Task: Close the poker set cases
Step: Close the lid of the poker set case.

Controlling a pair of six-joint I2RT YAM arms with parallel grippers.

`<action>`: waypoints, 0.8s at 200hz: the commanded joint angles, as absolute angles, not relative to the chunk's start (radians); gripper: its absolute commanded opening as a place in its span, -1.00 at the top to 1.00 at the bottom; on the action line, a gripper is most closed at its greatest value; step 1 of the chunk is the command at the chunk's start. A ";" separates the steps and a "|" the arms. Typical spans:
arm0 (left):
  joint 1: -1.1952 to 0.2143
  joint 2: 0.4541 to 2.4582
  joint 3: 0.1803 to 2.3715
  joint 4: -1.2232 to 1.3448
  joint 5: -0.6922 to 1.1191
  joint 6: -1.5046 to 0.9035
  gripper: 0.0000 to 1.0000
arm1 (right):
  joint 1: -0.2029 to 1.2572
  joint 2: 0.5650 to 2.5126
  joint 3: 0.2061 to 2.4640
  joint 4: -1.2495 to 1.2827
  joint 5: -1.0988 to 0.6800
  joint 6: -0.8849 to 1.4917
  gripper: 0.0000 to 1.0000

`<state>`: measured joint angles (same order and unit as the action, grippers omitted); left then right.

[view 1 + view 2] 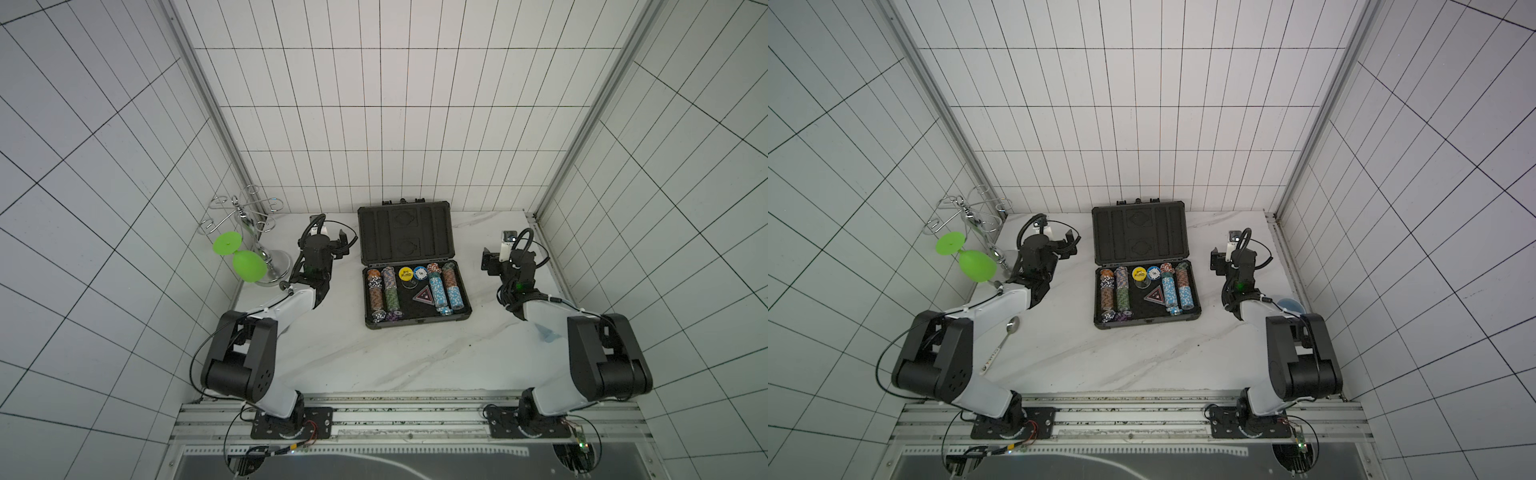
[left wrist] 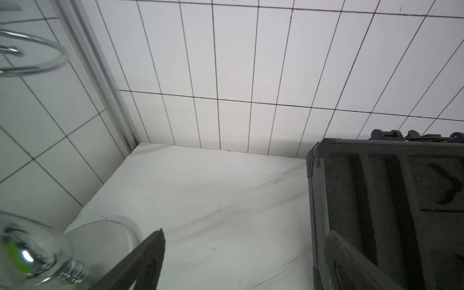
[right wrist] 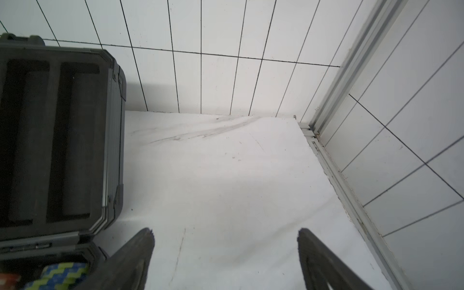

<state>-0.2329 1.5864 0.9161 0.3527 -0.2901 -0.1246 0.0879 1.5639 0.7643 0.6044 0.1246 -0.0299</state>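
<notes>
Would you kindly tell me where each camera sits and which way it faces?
Top views: overhead behind the bases, looking down on the table and open poker set case; both arms show.
Left wrist: on that arm, facing the back wall; open left gripper shows.
Right wrist: likewise; open right gripper shows.
All share the case's lid.

White tiled walls (image 1: 374, 124) on three sides, aluminium posts (image 1: 212, 107) in both far corners, a white marble-veined table (image 1: 374, 357), all under flat, even light.
</notes>
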 commanded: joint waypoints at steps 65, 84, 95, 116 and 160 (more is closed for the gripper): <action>-0.237 1.839 1.116 0.278 -0.066 -0.222 -0.96 | 0.100 1.907 1.365 0.370 -0.123 0.116 -0.79; -0.237 1.848 1.117 0.287 -0.034 -0.220 -0.96 | 0.100 1.979 1.458 0.373 -0.194 0.135 -0.79; -0.237 1.848 1.114 0.287 -0.021 -0.224 -0.96 | 0.100 2.017 1.506 0.379 -0.217 0.146 -0.79; -0.238 1.845 1.099 0.301 -0.004 -0.240 -0.96 | 0.101 2.086 1.589 0.383 -0.245 0.163 -0.79; -0.239 1.835 1.079 0.307 0.021 -0.254 -0.96 | 0.113 2.192 1.704 0.401 -0.316 0.176 -0.77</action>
<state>-0.2390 1.8423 1.0916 0.2874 -0.0067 -0.2325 0.0948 2.1513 1.5585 0.3935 -0.2516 0.1425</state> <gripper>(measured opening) 0.980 0.888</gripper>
